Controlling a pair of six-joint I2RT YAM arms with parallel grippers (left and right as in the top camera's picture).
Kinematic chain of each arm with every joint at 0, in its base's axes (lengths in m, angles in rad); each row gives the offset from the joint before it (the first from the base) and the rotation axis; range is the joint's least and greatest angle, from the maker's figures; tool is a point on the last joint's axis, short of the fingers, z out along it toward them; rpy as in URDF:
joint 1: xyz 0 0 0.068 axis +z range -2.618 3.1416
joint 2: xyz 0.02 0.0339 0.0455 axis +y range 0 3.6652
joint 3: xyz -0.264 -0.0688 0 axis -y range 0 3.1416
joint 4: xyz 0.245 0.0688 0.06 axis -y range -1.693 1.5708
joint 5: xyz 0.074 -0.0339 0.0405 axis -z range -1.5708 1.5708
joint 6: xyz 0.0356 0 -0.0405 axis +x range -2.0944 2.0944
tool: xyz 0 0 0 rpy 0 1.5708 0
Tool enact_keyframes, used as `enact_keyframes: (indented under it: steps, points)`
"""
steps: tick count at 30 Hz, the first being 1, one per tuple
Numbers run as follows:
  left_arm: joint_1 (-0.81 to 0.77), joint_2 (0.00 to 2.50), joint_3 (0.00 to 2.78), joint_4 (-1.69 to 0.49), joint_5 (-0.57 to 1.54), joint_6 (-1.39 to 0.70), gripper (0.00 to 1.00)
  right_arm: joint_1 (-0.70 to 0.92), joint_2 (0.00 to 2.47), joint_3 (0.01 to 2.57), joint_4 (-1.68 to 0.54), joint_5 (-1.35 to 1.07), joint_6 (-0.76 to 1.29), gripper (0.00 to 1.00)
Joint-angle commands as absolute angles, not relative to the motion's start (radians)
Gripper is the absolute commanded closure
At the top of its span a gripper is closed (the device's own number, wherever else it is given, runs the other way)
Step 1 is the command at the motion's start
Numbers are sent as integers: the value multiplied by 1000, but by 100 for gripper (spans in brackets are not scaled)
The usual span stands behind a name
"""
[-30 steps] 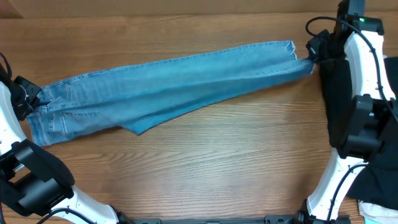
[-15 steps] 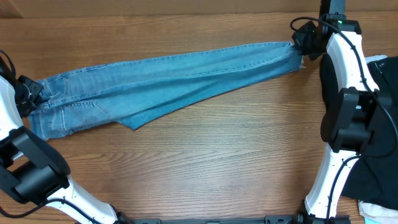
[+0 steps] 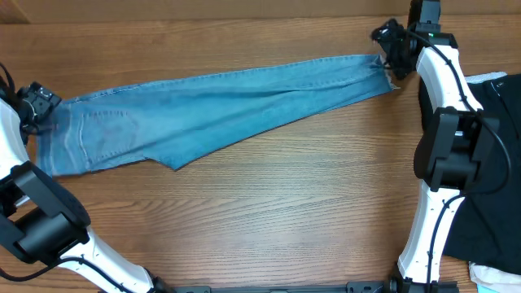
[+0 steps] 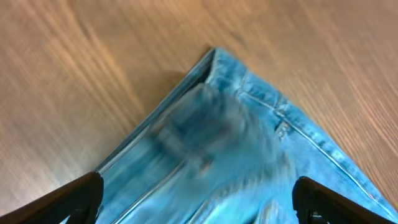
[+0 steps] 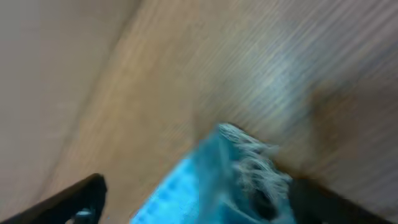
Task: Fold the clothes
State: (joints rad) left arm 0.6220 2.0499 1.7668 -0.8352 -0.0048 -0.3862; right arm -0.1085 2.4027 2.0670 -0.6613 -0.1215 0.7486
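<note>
- The jeans (image 3: 220,106) lie stretched out on the counter (image 3: 269,212). Their long axis runs side to side on a slight slant, with the waist end at the left and a little nearer the front. The leg ends are at the right, toward the back edge.
- The left hand (image 3: 39,96) sits right at the waist corner. In its wrist view the fingers (image 4: 68,196) stand wide apart with nothing clamped, and the waistband (image 4: 273,106) lies on the wood below and ahead of them.
- The right hand (image 3: 389,41) is at the opposite tip, just beside the frayed hem (image 5: 255,165). That wrist view is badly blurred, but the fingers look spread with the fringe loose between them rather than pinched.
- Each hand is therefore nearest its own end of the denim, and the middle of the legs is well apart from both.
- A fold that shortens the jeans would probably run along this long axis, carrying one end over toward the other. The right hand has the hem closest, so it looks the likelier one to start.
- A black garment (image 3: 506,122) lies at the right, beyond the right arm and clear of the jeans.
</note>
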Motion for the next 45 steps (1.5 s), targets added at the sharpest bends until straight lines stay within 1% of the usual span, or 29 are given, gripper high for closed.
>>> enact_keyframes:
  steps: [1,3,5,6,7,8,9,10,11,12,13,16,17,18,19,20,21,22,24,25,26,27,29,31,32,36,40,42,45]
  points:
    - [630,2049,1848,-840,122,-283,0,-105,2398,2095,-568,-374,611,0]
    - [630,2041,1946,-912,134,-279,0,-120,2396,2125,-594,-459,559,0]
    - [621,2032,2044,-1003,145,-279,0,-128,2395,2183,-707,-454,471,2]
    - [616,2032,2085,-1071,155,-281,9,-128,2395,2234,-810,-427,421,4]
    - [611,2032,2088,-1110,156,-281,27,-128,2396,2260,-867,-406,406,6]
    - [608,2033,2088,-1145,159,-283,57,-128,2396,2289,-933,-386,387,8]
    - [602,2035,2082,-1184,159,-284,86,-125,2396,2312,-999,-375,362,15]
    - [593,2035,2074,-1219,165,-289,96,-122,2396,2328,-1068,-374,317,27]
    - [575,2035,2064,-1246,188,-286,96,-118,2396,2331,-1124,-375,299,37]
    - [550,2035,2061,-1270,191,-278,96,-110,2396,2330,-1183,-376,260,41]
    - [521,2035,2057,-1280,192,-268,96,-96,2396,2329,-1216,-376,202,42]
    - [442,2035,2057,-1286,152,-272,96,-11,2396,2329,-1296,-349,-49,39]
    - [427,2035,2057,-1286,146,-278,96,22,2396,2329,-1308,-290,-70,31]
    - [415,2035,2057,-1287,147,-295,87,70,2396,2330,-1307,-251,-79,16]
    - [411,2035,2057,-1287,147,-295,67,98,2396,2333,-1298,-269,-78,10]
    - [409,2035,2057,-1294,147,-295,29,117,2396,2333,-1282,-300,-75,10]
    - [409,2035,2057,-1308,147,-295,0,136,2396,2333,-1258,-347,-75,18]
    - [409,2035,2057,-1307,147,-295,0,152,2396,2333,-1227,-397,-76,26]
    - [409,2035,2057,-1305,147,-295,0,184,2396,2332,-1167,-419,-121,36]
    - [409,2035,2057,-1305,147,-295,0,207,2396,2332,-1145,-404,-187,38]
    - [409,2035,2057,-1304,147,-295,0,225,2396,2330,-1130,-378,-244,38]
    - [409,2035,2057,-1305,147,-295,0,254,2397,2327,-1118,-345,-357,37]
    - [409,2035,2057,-1304,147,-295,0,312,2398,2308,-1106,-313,-648,44]
    - [409,2035,2057,-1304,147,-295,0,356,2399,2304,-1096,-220,-788,48]
    - [409,2035,2057,-1304,146,-295,0,373,2399,2304,-1092,-189,-815,50]
    - [409,2035,2057,-1304,147,-295,0,417,2399,2290,-1074,-172,-846,50]
    - [409,2035,2057,-1304,146,-295,0,420,2399,2189,-926,-168,-846,47]
    - [409,2035,2057,-1305,147,-295,0,419,2400,2124,-852,-168,-846,51]
    - [409,2035,2057,-1304,146,-295,0,419,2400,2085,-808,-169,-846,53]
